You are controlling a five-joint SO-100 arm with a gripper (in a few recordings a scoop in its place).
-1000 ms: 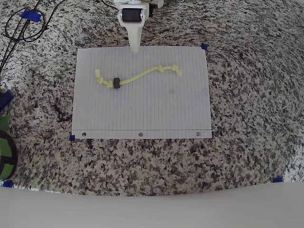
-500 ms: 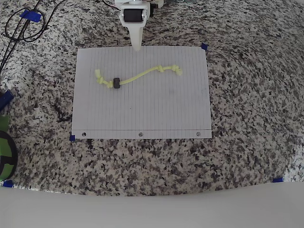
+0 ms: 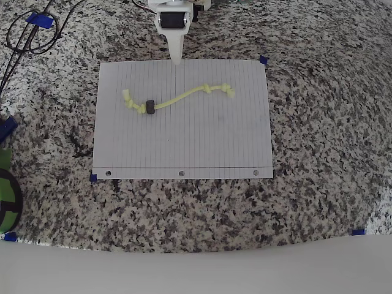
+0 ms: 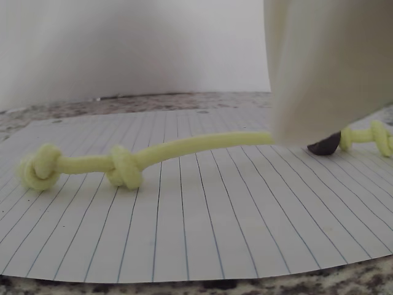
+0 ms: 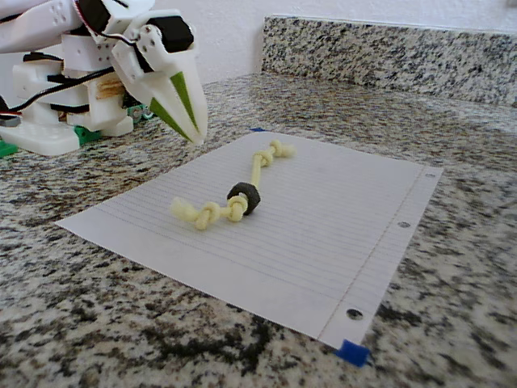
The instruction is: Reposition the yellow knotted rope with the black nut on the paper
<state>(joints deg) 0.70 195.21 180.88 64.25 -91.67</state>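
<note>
Fingers, closed together and empty, have pulled back slightly to the paper edge; yellow knotted rope unmoved.

Paper mostly bare; only the yellow knotted rope with black nut lies across its 12 o'clock half in the overhead view. Gripper hangs at the 12 o'clock edge (fingertips together). Black cables sit at 10 o'clock, well apart.

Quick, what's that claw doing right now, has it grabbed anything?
Gripper: closed and empty, hanging above the paper's far edge, clear of the yellow knotted rope.
</note>
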